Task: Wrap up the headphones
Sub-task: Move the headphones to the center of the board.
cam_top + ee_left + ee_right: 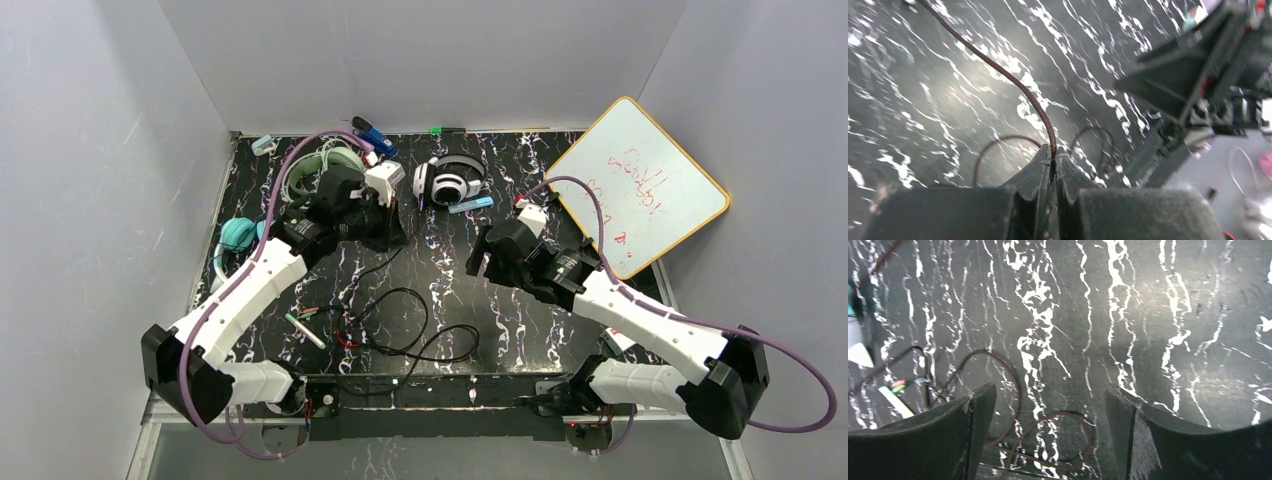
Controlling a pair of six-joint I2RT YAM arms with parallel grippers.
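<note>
The black-and-white headphones (452, 182) lie at the back middle of the marbled table. Their thin dark cable (420, 330) lies in loose loops near the front edge and rises to my left gripper (388, 228). In the left wrist view that gripper (1053, 159) is shut on the cable (998, 70), which runs up and away to the left. My right gripper (484, 256) is open and empty above the table; its view (1050, 405) shows cable loops (1013, 385) on the table below it. The mint-green headphones (320, 165) lie at the back left, and the teal headphones (238, 235) at the left edge.
A whiteboard (640, 185) with red writing leans at the back right. A light-blue marker (470, 204) lies by the black-and-white headphones. A white and green marker (305, 330) lies front left, also in the right wrist view (893, 400). A blue object (375, 140) sits at the back.
</note>
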